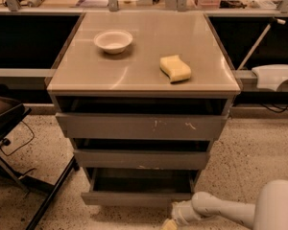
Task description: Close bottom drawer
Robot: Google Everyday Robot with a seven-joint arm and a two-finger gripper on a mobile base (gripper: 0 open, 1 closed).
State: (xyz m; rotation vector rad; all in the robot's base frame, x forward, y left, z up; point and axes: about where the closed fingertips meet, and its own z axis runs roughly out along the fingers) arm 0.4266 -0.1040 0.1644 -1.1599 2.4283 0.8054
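floor (259, 147): speckled beige terrazzo, runs around the cabinet on all visible sides.
cabinet (134, 73): grey metal, centre of frame, flat glossy top, three drawers stacked and stepped. Each one lower down is narrower. All three stand pulled out some way.
back counter (86, 4): runs behind the cabinet at the top edge, with small clutter on it too blurred to name. Dark recesses sit under it on either side.
arm (230, 210): white, comes in from the bottom-right corner and reaches left and low along the floor toward the cabinet base.
top drawer (110, 126): widest, with white scratches right of centre on its front. Dark gap above it.
middle drawer (141, 159): mid width. Its front sits just under the top drawer's.
bottom drawer (137, 198): narrowest and lowest, just above the floor. Partly open, with a dark interior showing behind its plain low front.
chair (9, 119): dark, at the left edge. Its black frame legs angle across the floor toward the cabinet's lower left corner.
white housing (276, 75): rounded, on the ledge right of the cabinet and apart from it.
bowl (113, 40): white, upright, on the cabinet top, back left.
sponge (175, 68): yellow, lying flat on the cabinet top right of centre, well apart from the bowl.
gripper (169, 223): at the bottom edge of frame, just below the right part of the bottom drawer's front. Cannot tell whether it touches. Claw state: cannot tell.
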